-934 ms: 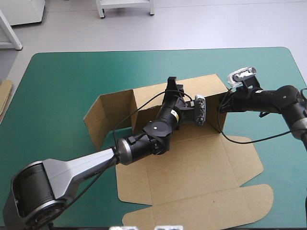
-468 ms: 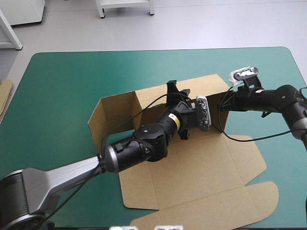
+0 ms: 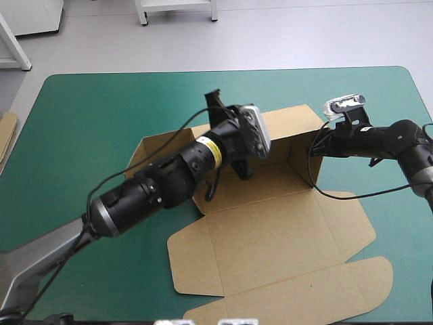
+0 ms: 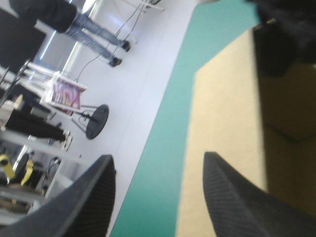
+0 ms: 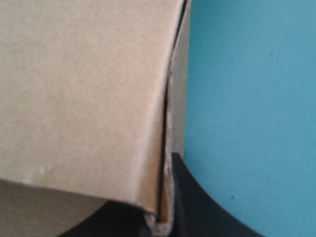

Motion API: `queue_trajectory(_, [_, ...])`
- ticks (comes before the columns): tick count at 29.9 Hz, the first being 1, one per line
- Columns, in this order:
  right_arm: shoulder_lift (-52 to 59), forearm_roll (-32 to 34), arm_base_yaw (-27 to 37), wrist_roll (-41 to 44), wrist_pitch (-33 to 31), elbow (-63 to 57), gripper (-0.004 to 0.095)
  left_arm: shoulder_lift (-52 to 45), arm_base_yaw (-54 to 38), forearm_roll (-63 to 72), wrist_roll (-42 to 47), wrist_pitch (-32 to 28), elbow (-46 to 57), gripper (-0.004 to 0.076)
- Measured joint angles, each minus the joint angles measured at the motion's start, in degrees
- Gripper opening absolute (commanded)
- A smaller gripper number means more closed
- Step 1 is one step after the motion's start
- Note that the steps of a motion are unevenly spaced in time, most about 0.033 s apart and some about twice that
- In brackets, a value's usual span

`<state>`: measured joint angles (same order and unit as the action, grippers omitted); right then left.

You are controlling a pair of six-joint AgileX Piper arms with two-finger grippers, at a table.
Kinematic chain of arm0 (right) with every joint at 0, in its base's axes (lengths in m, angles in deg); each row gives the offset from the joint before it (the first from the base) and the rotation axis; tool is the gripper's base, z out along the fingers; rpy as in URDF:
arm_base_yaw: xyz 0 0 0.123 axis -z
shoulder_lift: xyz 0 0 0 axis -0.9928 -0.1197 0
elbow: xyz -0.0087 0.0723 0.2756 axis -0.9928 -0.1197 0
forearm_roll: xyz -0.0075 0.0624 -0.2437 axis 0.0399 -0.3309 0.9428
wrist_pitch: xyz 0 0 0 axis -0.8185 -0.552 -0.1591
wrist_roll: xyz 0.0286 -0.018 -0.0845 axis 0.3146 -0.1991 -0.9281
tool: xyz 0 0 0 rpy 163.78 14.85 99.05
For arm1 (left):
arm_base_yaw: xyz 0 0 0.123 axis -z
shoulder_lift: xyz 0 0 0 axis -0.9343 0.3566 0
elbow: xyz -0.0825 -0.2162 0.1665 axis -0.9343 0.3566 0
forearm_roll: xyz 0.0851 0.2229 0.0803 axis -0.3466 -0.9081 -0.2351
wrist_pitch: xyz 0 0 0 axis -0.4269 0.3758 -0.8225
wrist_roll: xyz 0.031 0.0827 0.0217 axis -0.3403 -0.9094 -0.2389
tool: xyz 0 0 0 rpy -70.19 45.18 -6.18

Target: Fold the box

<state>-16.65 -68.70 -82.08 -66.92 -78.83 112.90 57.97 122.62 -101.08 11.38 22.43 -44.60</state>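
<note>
The brown box (image 3: pixel 270 223) lies mid-table with its back wall and side walls raised and its lid flat toward the front edge. My left gripper (image 3: pixel 223 108) is lifted above the back wall near its left end, open and holding nothing. In the left wrist view its black fingers (image 4: pixel 106 197) stand apart, with the box's wall (image 4: pixel 232 108) ahead of one finger. My right gripper (image 3: pixel 314 145) is shut on the top corner of the box's right wall. In the right wrist view that wall (image 5: pixel 84 98) fills the space over the gripper (image 5: pixel 165 217).
An edge of more brown board (image 3: pixel 5 132) shows at the table's left edge. Bare teal-green cover (image 3: pixel 95 115) lies left of and behind the box. The left side wall (image 3: pixel 145 152) stands angled outward.
My left arm has risen out of the box's inside and swung toward the back left, with its gripper now above the back wall. The right gripper has kept its hold.
</note>
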Motion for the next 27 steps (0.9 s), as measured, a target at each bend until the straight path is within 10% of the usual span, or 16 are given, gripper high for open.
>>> queue_trajectory(9, [0.1,0.7,0.0,2.1,-0.5,0.1,-0.0017,0.0,-30.0,8.4,14.6,-1.3,-5.2,0.0391])
queue_trajectory(27, [0.1,11.2,0.0,16.9,-4.5,4.4,-0.0017,0.0,-67.9,34.8,11.7,19.0,-2.1,0.0325])
